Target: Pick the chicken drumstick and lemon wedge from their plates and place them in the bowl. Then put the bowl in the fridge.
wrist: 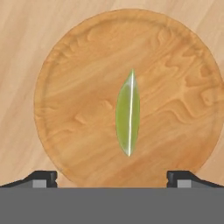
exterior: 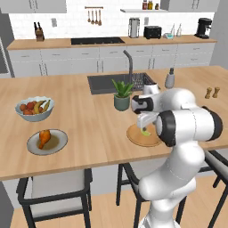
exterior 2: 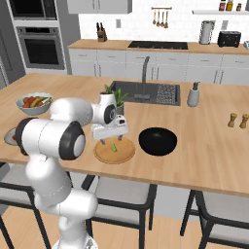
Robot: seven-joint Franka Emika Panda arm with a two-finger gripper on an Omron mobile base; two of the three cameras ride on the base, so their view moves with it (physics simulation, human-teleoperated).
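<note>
In the left base view the robot's own white arm covers much of the wooden plate (exterior: 141, 136) and hides the black bowl, and the gripper (exterior: 145, 122) is hard to read there. In the right base view the arm blocks most of the grey plate (exterior 2: 8, 136) at the left edge. The work surface is a long light-wood island counter (exterior: 80, 107) with a dark sink (exterior: 104, 83) set in it, dark-framed stools tucked below, and white cabinets along the back wall. From left to right on the island sit a white fruit bowl (exterior: 34, 109), the grey plate (exterior: 47, 142) carrying the chicken drumstick (exterior: 43, 137), a potted plant (exterior: 122, 94), the wooden plate, then the bowl (exterior 2: 157, 141) just beside it, empty. The lemon wedge (wrist: 128, 113) lies near the centre of the wooden plate (wrist: 78, 87), directly under the gripper (wrist: 112, 177), which hangs above it with its 2 fingertips (wrist: 42, 178) spread fully apart and holding nothing.
</note>
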